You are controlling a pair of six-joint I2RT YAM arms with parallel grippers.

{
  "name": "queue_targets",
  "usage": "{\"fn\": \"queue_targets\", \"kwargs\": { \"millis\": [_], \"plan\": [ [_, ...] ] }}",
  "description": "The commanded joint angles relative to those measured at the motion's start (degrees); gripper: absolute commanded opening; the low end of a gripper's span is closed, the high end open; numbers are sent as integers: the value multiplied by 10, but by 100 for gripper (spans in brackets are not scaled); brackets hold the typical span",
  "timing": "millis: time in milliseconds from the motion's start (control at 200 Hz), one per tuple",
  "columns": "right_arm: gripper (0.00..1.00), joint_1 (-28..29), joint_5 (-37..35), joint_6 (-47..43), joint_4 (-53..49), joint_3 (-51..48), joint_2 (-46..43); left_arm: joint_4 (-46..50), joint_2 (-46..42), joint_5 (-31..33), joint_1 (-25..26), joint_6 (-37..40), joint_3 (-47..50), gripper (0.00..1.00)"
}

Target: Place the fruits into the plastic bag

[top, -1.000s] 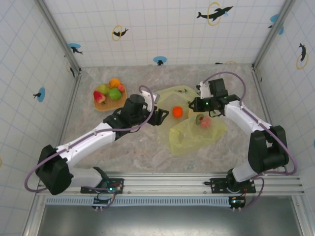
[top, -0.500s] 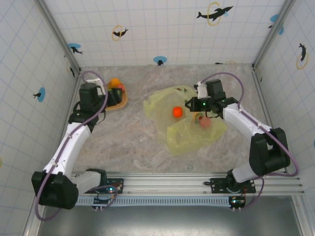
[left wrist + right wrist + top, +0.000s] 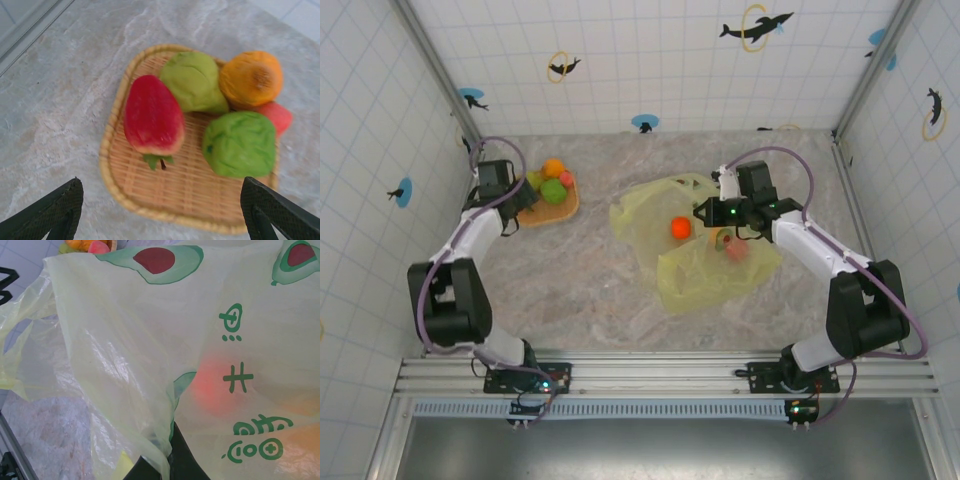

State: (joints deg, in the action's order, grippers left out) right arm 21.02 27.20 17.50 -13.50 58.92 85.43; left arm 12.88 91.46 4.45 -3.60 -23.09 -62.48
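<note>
— How does the left claw [image 3: 160,212] stand?
— Released. Its fingers [image 3: 55,212] are spread wide with nothing between them, and it is poised at the edge of the tray [image 3: 112,160], touching no fruit.
— And the right claw [image 3: 706,212]?
— Clenched on the bag [image 3: 705,265]. In the wrist view a fold of film runs between its dark fingers [image 3: 187,467].
— Where are the fruits [image 3: 553,190]?
— Five lie on the tray at the far left of the desk [image 3: 580,290]: a strawberry [image 3: 152,117], a yellow-green fruit [image 3: 194,82], an orange [image 3: 251,79], a green fruit [image 3: 241,144] and a pinkish one [image 3: 277,116] half hidden behind those two. Three more are in the bag, mid-desk: an orange ball [image 3: 681,227] at the open mouth and a pinkish and a yellow-orange fruit under the film.
— How do they look?
— Matte, rounded and a little lumpy. The strawberry is red, paler at the base, with a small green stalk.
— And the materials?
— The tray is tan wicker, flat, a rounded square with a braided rim. The bag is thin, glossy, crinkled yellow-green plastic, see-through, printed with avocado halves [image 3: 155,260] and green characters. The desk is grey and marbled
</note>
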Motion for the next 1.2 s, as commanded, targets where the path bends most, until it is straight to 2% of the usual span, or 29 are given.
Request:
{"fn": "queue_targets", "kwargs": {
  "millis": [0,495,671,1191],
  "plan": [
    [0,3,8,-6,21,-1,-11,15,49,28,-6,7,-53,83],
    [0,3,5,-6,15,7,1,16,189,1,-20,16,-122,79],
    [0,3,3,-5,15,5,1,11,211,-16,-20,17,-134,75],
    [0,3,-2,-5,10,3,-1,16,222,-1,-21,19,-136,62]
  ]
}}
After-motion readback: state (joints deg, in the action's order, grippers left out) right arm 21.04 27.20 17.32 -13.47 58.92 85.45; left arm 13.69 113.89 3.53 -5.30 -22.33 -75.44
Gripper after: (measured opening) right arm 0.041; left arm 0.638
